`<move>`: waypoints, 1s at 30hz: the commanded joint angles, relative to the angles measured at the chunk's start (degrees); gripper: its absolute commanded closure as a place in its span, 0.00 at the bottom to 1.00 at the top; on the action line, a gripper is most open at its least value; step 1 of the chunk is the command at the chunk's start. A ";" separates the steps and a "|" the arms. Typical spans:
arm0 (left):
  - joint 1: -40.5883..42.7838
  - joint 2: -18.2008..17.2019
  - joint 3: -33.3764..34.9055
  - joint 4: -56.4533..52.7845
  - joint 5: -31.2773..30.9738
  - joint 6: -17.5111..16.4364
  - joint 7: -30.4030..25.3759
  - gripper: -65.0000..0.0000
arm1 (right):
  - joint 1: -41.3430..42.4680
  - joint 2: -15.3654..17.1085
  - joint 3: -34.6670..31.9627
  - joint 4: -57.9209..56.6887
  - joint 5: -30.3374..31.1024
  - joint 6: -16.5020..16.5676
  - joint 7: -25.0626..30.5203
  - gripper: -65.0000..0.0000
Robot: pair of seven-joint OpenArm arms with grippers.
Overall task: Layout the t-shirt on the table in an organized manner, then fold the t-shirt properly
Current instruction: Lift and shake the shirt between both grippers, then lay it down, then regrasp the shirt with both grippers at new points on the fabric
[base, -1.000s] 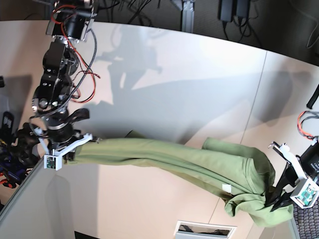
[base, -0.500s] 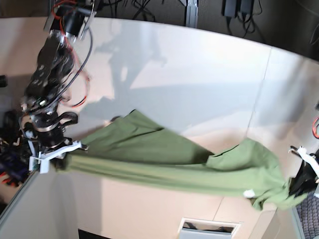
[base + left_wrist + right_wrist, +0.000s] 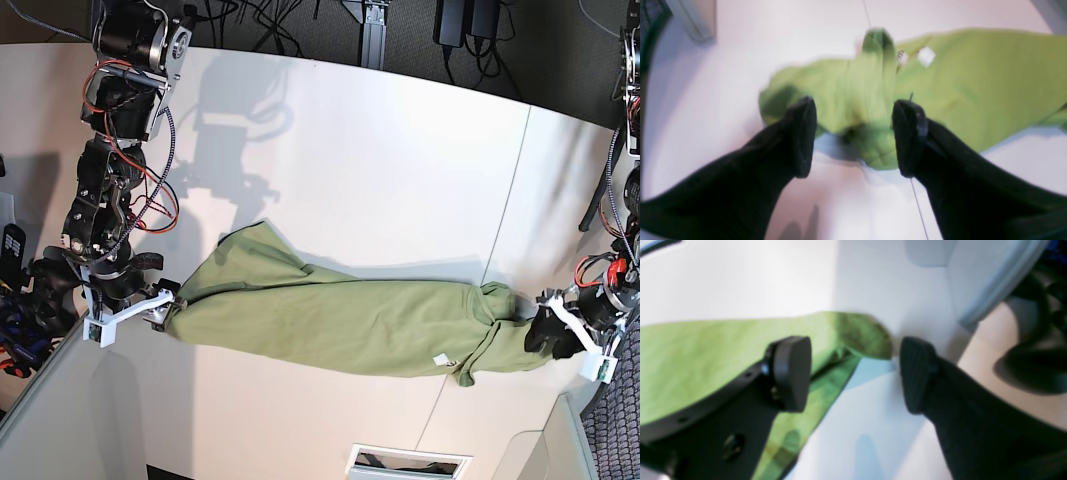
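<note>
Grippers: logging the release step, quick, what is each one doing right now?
Left gripper: open, fingers astride the t-shirt, not clamping it.
Right gripper: open, holding nothing.

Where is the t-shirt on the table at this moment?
In the base view the t-shirt lies stretched across the near part of the table, between the right gripper and the left gripper.

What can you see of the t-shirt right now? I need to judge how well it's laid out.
The t-shirt is plain olive-green, soft wrinkled cloth, lying on the white table as a long band stretched between the arms. One flap spreads toward the far side; a small white tag shows near the bunched end. The left gripper and right gripper stand open at its two ends, gripping nothing. It is not yet flat.
</note>
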 commanded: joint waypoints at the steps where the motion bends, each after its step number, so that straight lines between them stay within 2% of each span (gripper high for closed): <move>1: -1.49 -0.83 -0.39 3.72 -2.25 -0.83 0.15 0.40 | 0.92 0.63 0.00 1.84 1.92 0.22 1.01 0.37; 4: 0.24 -0.81 -0.04 10.73 -3.28 -3.06 3.06 0.40 | -2.01 0.48 -1.29 4.48 5.14 2.51 0.63 0.37; 7: 1.60 -0.61 1.05 13.05 -3.06 -2.99 2.56 0.40 | -4.74 -1.79 -3.61 5.64 4.92 4.15 0.11 0.37; 11: 2.91 0.85 5.01 12.39 3.93 -2.86 -0.31 0.40 | -7.74 -5.22 -7.26 5.51 1.14 4.26 3.08 0.37; 13: 3.04 1.81 8.39 11.56 7.76 -1.40 -1.95 0.40 | -8.61 -6.29 -8.72 5.09 -1.90 4.22 5.22 0.37; 18: 3.02 3.19 15.96 7.56 16.55 6.47 -6.86 0.40 | -8.87 -7.50 -11.89 1.97 -7.89 4.04 5.90 0.37; 22: 3.02 3.52 16.98 3.48 17.55 6.78 -8.00 0.40 | -8.85 -7.45 -12.41 -2.32 -9.90 2.40 6.56 0.37; 25: 2.89 3.50 16.98 2.64 17.55 6.78 -8.00 0.40 | -8.72 -7.45 -12.41 -5.35 -11.30 2.34 9.01 0.38; 26: 2.86 3.50 16.98 2.67 17.55 6.80 -8.00 0.40 | -8.76 -7.45 -12.41 -5.84 -11.52 2.34 9.49 0.44; 30: 2.93 3.43 16.98 2.67 17.57 6.78 -7.74 0.40 | -9.42 -7.45 -12.41 -6.05 -12.17 2.36 9.27 0.83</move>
